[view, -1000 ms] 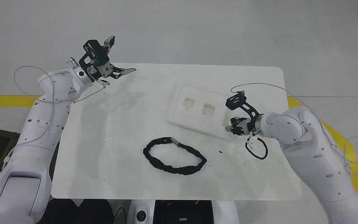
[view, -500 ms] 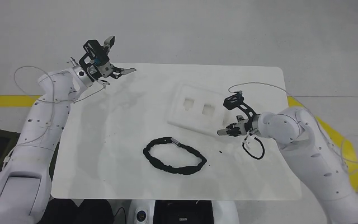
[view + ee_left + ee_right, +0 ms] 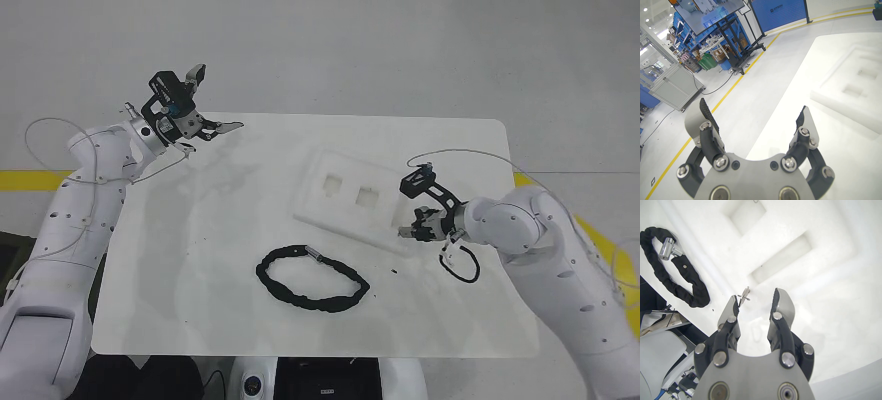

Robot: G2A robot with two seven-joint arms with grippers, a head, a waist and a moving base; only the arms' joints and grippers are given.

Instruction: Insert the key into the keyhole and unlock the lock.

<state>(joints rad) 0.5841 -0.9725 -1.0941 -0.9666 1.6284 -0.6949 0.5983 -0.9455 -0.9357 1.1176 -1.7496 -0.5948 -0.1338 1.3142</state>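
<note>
Hovering over the tray [image 3: 829, 285], the right gripper [image 3: 755, 295] has fingers released beside the key [image 3: 744, 295]; left gripper [image 3: 753, 106] likewise released.

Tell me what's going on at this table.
The right pincer hangs open over the tray, with the key on the foam beside one finger, not gripped. The lock lies closed in a loop on the table, untouched. The left pincer is open, held at the table's far corner.
</note>
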